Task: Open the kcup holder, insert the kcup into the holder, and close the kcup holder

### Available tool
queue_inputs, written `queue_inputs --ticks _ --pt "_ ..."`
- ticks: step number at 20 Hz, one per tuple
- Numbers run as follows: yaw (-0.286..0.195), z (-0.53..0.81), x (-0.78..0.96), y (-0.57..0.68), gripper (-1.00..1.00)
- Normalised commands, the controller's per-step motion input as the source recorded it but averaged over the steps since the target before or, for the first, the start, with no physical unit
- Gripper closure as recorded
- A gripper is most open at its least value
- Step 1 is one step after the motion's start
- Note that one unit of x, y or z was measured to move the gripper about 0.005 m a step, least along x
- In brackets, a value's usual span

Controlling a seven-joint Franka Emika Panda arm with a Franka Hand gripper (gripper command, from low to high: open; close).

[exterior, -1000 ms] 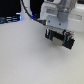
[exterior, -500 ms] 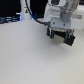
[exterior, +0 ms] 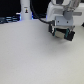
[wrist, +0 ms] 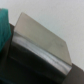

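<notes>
In the exterior view my gripper (exterior: 61, 31) hangs from the white arm at the upper right of the exterior view. Right under it is a small dark boxy shape, my gripper's fingers (exterior: 59, 36), blurred, with a greenish patch on it. In the wrist view my gripper finger's pale, shiny top (wrist: 39, 36) and black front (wrist: 30, 67) fill the picture. A teal-green patch (wrist: 3, 25) shows at the picture's edge; I cannot tell whether it is the kcup.
A white table (exterior: 30, 55) spreads across the exterior view. At the back on the exterior view's left stand a white upright post (exterior: 25, 10), a blue light (exterior: 33, 18) and dark clutter (exterior: 7, 20).
The gripper and the dark shape under it have shifted slightly upward in the exterior view over the last second. Nothing else has moved.
</notes>
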Motion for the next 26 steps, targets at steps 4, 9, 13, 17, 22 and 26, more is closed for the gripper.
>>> queue_inputs --ticks 4,9,13,17,22,26 --pt "0.148 0.0 -0.57 0.42 -1.0" --pt "0.141 0.0 -0.58 0.42 -1.0" --pt "0.151 -0.01 -0.58 0.39 -1.0" --pt "0.142 -0.01 -0.59 0.4 -1.0" --pt "0.1 0.04 -0.45 0.34 -1.0" --pt "0.036 0.36 -0.06 0.17 -1.0"
